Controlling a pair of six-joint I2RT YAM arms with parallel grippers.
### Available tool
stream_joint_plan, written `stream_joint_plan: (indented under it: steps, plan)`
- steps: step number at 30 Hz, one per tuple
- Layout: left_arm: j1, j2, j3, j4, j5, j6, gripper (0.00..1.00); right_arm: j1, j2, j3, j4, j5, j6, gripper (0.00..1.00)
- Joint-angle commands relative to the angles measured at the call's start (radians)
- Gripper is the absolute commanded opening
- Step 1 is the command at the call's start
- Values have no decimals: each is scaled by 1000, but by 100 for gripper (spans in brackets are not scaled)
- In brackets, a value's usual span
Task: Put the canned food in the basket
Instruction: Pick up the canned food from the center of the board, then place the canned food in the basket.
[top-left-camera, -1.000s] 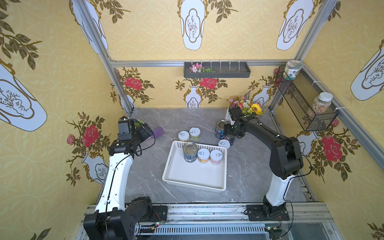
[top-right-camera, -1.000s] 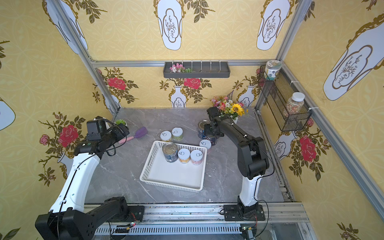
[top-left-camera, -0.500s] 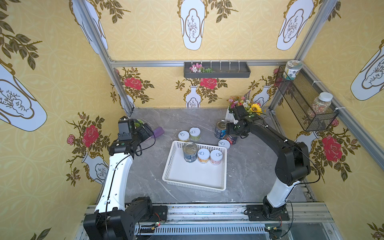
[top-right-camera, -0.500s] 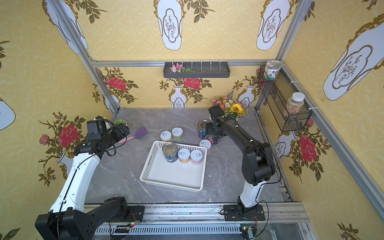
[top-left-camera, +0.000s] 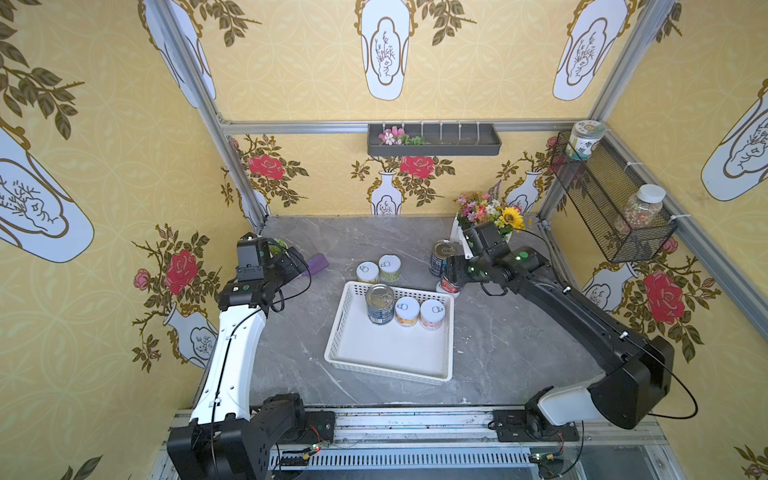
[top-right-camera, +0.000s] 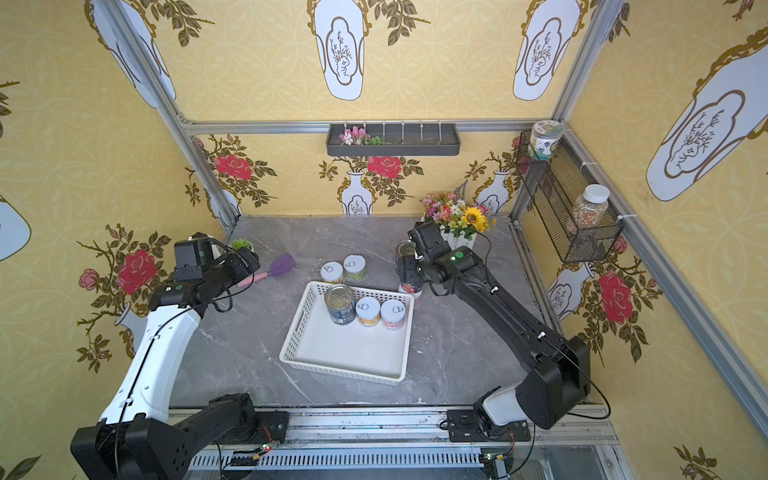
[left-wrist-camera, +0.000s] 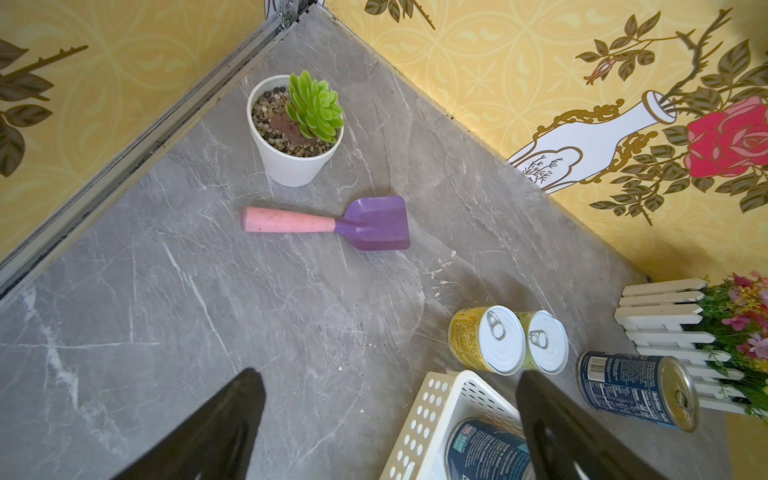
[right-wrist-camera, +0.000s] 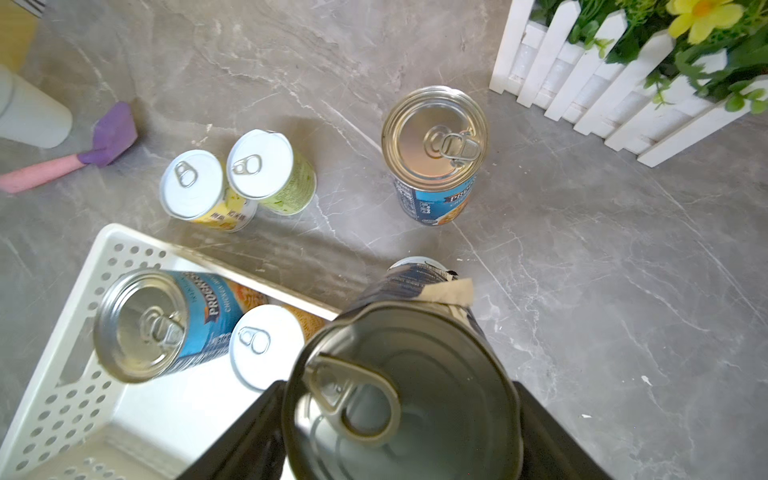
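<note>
My right gripper is shut on a tall silver-topped can with a red label, held just off the far right corner of the white basket. A white-lidded can below it is mostly hidden. In the basket stand a tall blue can and two short cans. Behind the basket on the table are two short cans and a tall blue can. My left gripper is open and empty above the table's left side.
A purple scoop with a pink handle and a potted succulent sit at the far left. A flower box with a white fence stands at the far right. A black wire basket with jars hangs on the right wall.
My right gripper has shifted a little towards the basket with the can in it, and that arm's elbow has swung outward and lower. The left arm has not moved.
</note>
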Motion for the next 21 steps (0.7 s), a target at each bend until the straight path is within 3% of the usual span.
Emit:
stream_joint_plan:
  steps: [1,6,21]
  plan:
    - [1,0,-7,27,24,14,100,36,-62,-18,117,-29,26,76]
    - [1,12,-1,28,21,15,100,133,-48,31,132,-36,42,76]
    - [1,-7,-15,30,-23,22,100,469,239,504,-69,163,52,73]
